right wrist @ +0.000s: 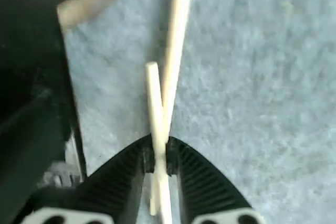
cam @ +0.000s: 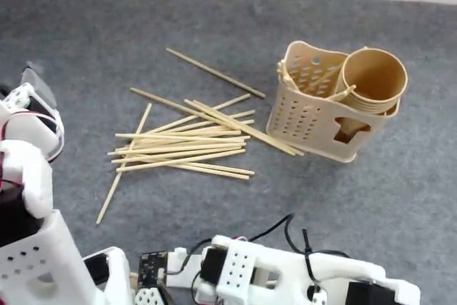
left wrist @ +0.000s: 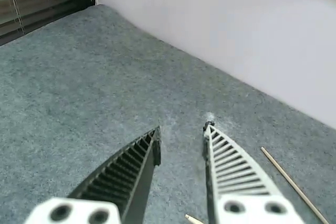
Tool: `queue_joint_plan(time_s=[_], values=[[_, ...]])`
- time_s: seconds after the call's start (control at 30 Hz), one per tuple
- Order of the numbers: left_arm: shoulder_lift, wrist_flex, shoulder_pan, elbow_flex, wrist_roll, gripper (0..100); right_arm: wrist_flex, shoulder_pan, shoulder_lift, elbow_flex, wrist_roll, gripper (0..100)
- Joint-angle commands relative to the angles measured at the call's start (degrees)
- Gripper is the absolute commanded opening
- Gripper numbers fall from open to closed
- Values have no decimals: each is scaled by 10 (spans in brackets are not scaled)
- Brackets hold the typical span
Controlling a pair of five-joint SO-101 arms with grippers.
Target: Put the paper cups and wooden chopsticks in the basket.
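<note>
a grey carpet (cam: 86, 33) covers the table. near its middle lies a loose pile of chopsticks (cam: 186, 144), most of them running side to side and crossing one another, with one longer stick slanting out of the pile toward the near edge. a lone chopstick (cam: 214, 73) lies apart from the pile on its far side, at an angle. just to the right of the pile stands a cream, perforated basket (cam: 307, 116), upright, and a few of the pile's sticks reach its base. a stack of tan cups (cam: 375, 76) sits in the basket's right end, mouths up. white arms show at the left edge and along the near edge of the high view. the left gripper (left wrist: 182, 129) hangs over bare carpet with its fingers spread apart and nothing between them; a white wall (left wrist: 236, 24) rises behind the carpet, and a single stick (left wrist: 291, 184) lies on the carpet off to one side of the pale finger. the right gripper (right wrist: 158, 148) has its dark fingers closed tight on two chopsticks (right wrist: 156, 103), which jut out past the fingertips above the carpet, one reaching farther than the other.
</note>
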Motion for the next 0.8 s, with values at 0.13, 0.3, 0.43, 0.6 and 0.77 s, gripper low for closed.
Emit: queue_joint_plan(time_s=[0.13, 0.3, 0.43, 0.6, 0.77], values=[[-7, -12, -4, -6, 4, 144, 55, 84, 0, -71, 48, 6], [-7, -12, -4, -5, 4, 144, 59, 133, -1, -74, 51, 6], [-7, -12, -4, -5, 4, 144, 59, 170, -13, -82, 51, 6], [-7, -11, -1, -4, 4, 144, 59, 213, -119, -97, 50, 6], [-7, -11, 0, -4, 4, 144, 51, 289, -229, -101, 47, 6]])
